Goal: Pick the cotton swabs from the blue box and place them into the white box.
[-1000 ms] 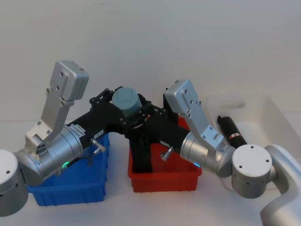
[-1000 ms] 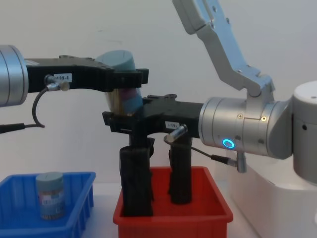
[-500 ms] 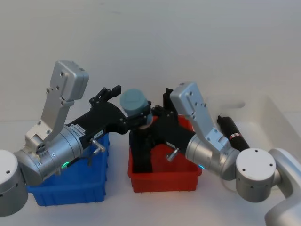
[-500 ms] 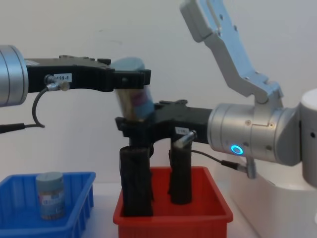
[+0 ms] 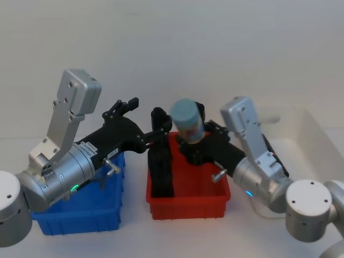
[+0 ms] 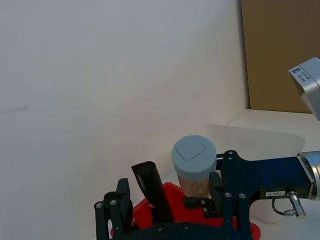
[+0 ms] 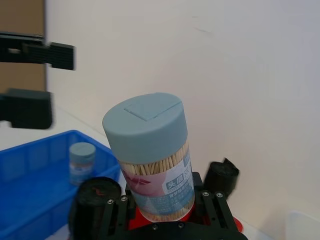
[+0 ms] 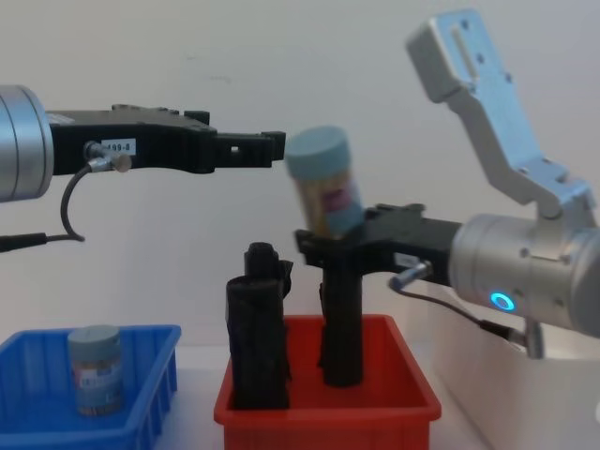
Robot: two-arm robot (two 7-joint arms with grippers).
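Grey-lidded clear cotton-swab jar [image 8: 323, 183] riding clamped in right gripper [image 8: 339, 239] above red bin [image 8: 326, 403], risking slipping; left gripper [image 8: 246, 148] gaping empty beside.

1. Right gripper [image 8: 328, 234] clamps a cotton swab jar [image 8: 322, 183] above the red bin [image 8: 323, 408], higher than the black rolls [image 8: 255, 328].
2. Left gripper [image 8: 267, 148], fingers apart, sits close beside the jar.
3. Toward the white box [image 5: 301, 134], air looks free.

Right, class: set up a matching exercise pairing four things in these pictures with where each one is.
Things:
1. held cotton swab jar
2. second cotton swab jar
3. black rolls
4. left end effector

Places:
A. standing in the red bin
B. raised over the red bin, in the right end effector
C. open, beside the raised jar
D. in the blue box

Pairs: 1-B, 2-D, 3-A, 4-C
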